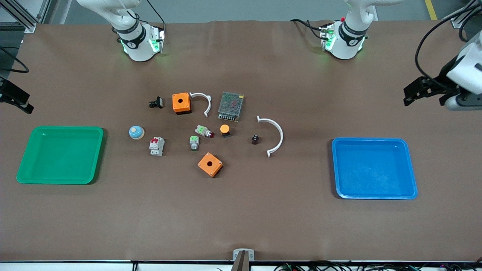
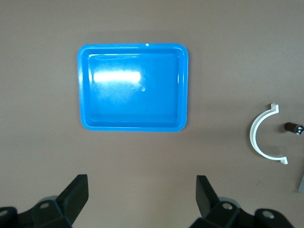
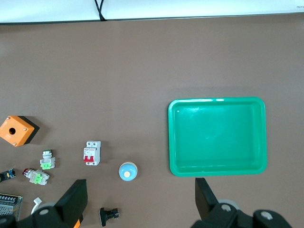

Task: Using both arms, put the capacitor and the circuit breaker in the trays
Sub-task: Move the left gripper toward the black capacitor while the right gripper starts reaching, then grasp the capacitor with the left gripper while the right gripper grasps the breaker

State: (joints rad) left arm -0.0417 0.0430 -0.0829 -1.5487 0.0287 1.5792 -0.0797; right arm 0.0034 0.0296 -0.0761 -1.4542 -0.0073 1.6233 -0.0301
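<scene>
The capacitor (image 1: 255,139), a tiny dark cylinder, stands on the table beside a white arc; it also shows in the left wrist view (image 2: 293,128). The circuit breaker (image 1: 156,146), light grey with red levers, lies toward the right arm's end, near the green tray (image 1: 60,154); it also shows in the right wrist view (image 3: 92,153). My left gripper (image 1: 408,95) is open and empty, high over the table's end by the blue tray (image 1: 374,167); its fingers (image 2: 76,192) are wide apart. My right gripper (image 1: 22,102) is open and empty, high near the green tray (image 3: 217,137).
Two orange boxes (image 1: 181,103) (image 1: 210,164), two white arcs (image 1: 203,102) (image 1: 275,135), a mesh-covered metal box (image 1: 230,106), a black clip (image 1: 156,102), a blue dome (image 1: 136,132), two grey parts with green tops (image 1: 194,143) and an orange-capped button (image 1: 224,130) lie mid-table.
</scene>
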